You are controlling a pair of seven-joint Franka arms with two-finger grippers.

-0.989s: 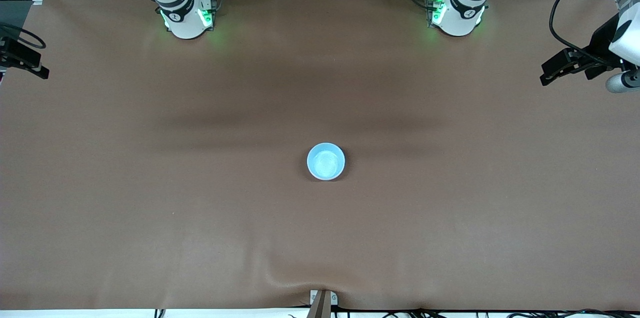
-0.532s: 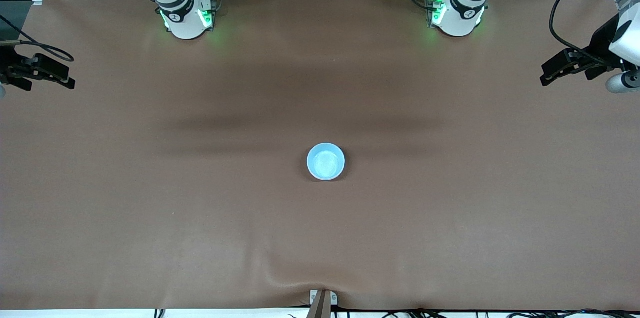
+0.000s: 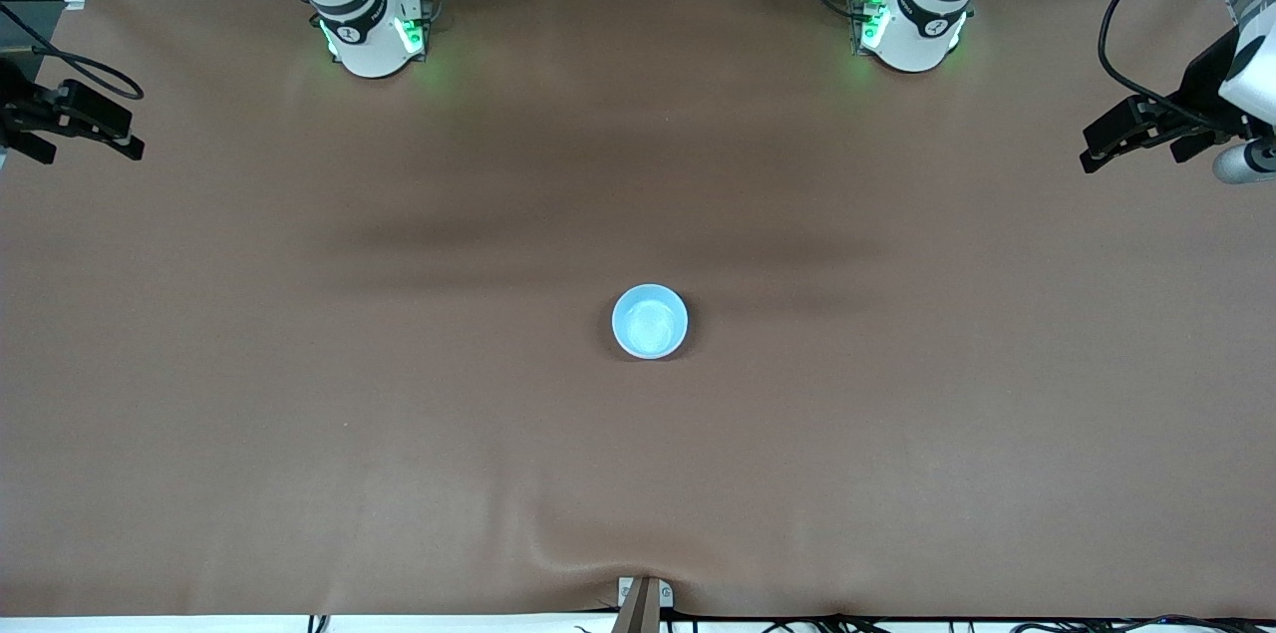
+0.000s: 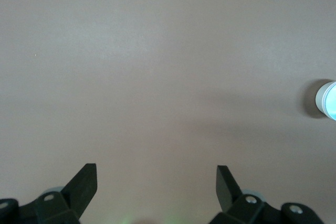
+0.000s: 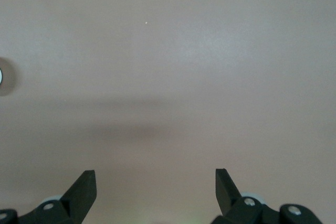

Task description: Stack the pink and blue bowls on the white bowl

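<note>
A light blue bowl (image 3: 649, 321) stands upright in the middle of the brown table; only its blue inside shows from above. It also shows in the left wrist view (image 4: 327, 99), with a pale outer wall under the blue, and as a sliver in the right wrist view (image 5: 1, 77). No separate pink bowl or white bowl is in view. My left gripper (image 3: 1091, 148) (image 4: 156, 174) hangs open and empty over the left arm's end of the table. My right gripper (image 3: 128, 129) (image 5: 156, 178) hangs open and empty over the right arm's end.
The brown table cover (image 3: 399, 434) has a raised fold at the edge nearest the front camera (image 3: 598, 553), by a small bracket (image 3: 643, 598). The two arm bases (image 3: 371, 35) (image 3: 912, 30) stand along the edge farthest from the camera.
My right gripper has come in a little from the table's end and then shifted slightly toward the bases' edge. My left gripper and the bowl have hardly moved.
</note>
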